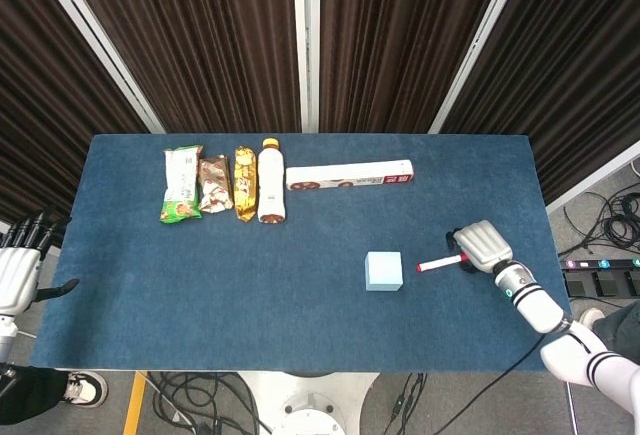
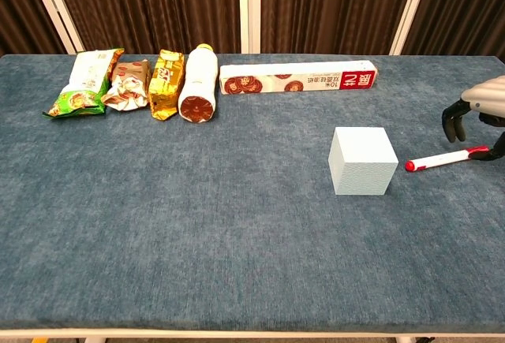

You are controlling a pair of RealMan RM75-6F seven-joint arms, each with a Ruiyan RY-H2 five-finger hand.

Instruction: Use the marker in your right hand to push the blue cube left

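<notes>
The pale blue cube (image 1: 384,271) (image 2: 363,160) stands on the blue table (image 1: 250,285), right of centre. A red-and-white marker (image 1: 440,264) (image 2: 446,158) lies on the cloth just right of the cube. Its red tip points at the cube, with a small gap between them. My right hand (image 1: 483,247) (image 2: 480,114) is half open over the marker's rear end, with the fingers clear of it and the thumb at its end. My left hand (image 1: 20,265) hangs off the table's left edge, holding nothing, fingers apart; the chest view does not show it.
Along the back lie a green snack bag (image 1: 181,186), two smaller packets (image 1: 214,183), a bottle on its side (image 1: 270,183) and a long white box (image 1: 349,175). Cables and a power strip (image 1: 600,275) sit on the floor to the right.
</notes>
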